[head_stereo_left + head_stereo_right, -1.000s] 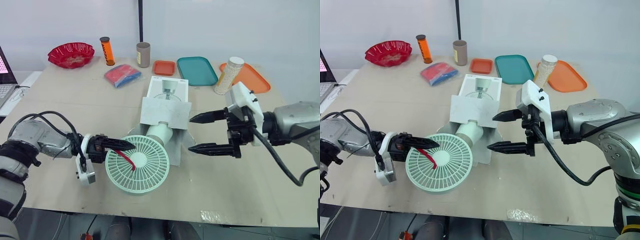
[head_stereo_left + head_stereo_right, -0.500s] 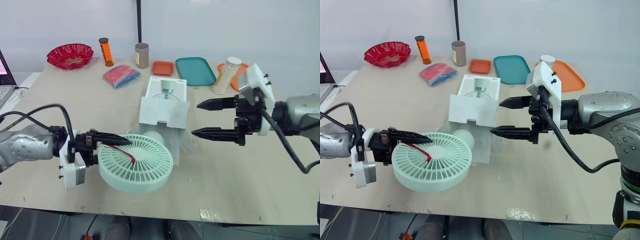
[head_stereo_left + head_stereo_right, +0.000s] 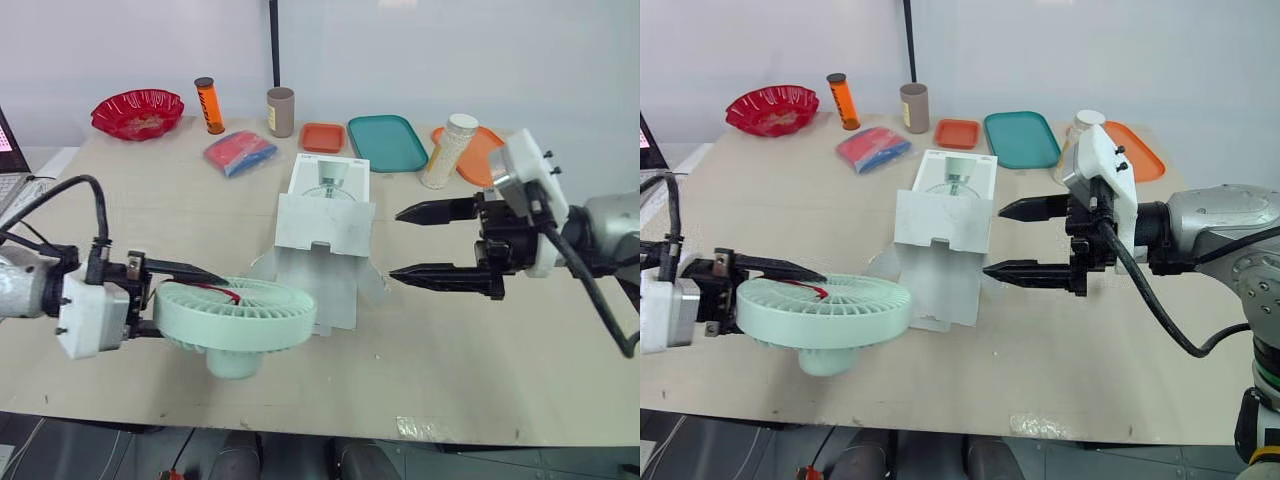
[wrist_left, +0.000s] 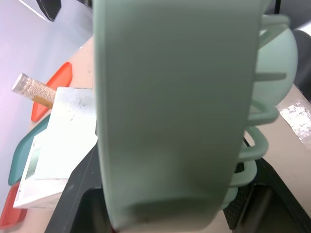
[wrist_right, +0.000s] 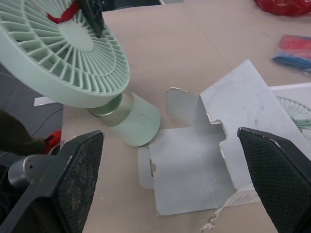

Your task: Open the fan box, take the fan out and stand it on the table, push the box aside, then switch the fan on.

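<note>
The left hand (image 3: 185,298) grips the grille rim of the fan (image 3: 240,318), which is held face-up near the front edge of the bench (image 3: 480,360), beside the opened box (image 3: 322,235). The right hand (image 3: 396,243) hovers at the box's right, fingers spread wide and holding nothing.

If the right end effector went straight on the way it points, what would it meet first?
The right end effector would probably meet the opened fan box first, at its side flap; depth is uncertain.
</note>
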